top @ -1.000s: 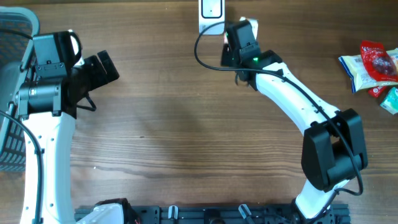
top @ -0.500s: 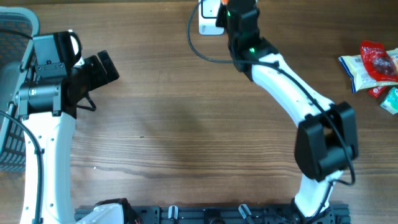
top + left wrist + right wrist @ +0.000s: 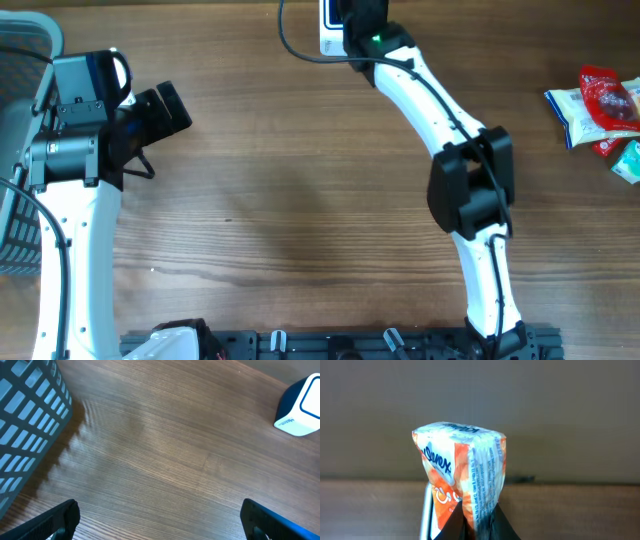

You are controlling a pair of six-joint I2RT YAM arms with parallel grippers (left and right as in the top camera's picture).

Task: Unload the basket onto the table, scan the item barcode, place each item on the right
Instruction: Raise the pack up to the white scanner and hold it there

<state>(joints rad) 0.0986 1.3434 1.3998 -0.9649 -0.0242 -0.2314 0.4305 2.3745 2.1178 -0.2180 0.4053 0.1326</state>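
The item is an orange and white Kleenex tissue pack (image 3: 462, 470), standing upright in the right wrist view. My right gripper (image 3: 477, 527) is shut on its lower end. From overhead, the right gripper (image 3: 360, 15) sits at the table's far edge, right over the white scanner (image 3: 333, 28), and hides the pack. A white edge of the scanner (image 3: 426, 510) shows just left of the pack. My left gripper (image 3: 162, 527) hangs open and empty over bare wood at the left side (image 3: 160, 120). The blue and white scanner (image 3: 300, 407) is far off at its upper right.
A grey mesh basket (image 3: 15, 150) stands at the left edge, close beside the left arm, its wall (image 3: 25, 425) filling the left wrist view's corner. Several snack packets (image 3: 600, 105) lie at the right edge. A black cable (image 3: 300, 50) loops near the scanner.
The right arm has swung toward the far edge and slightly left, carrying the tissue pack over the scanner. The left arm has stayed still.
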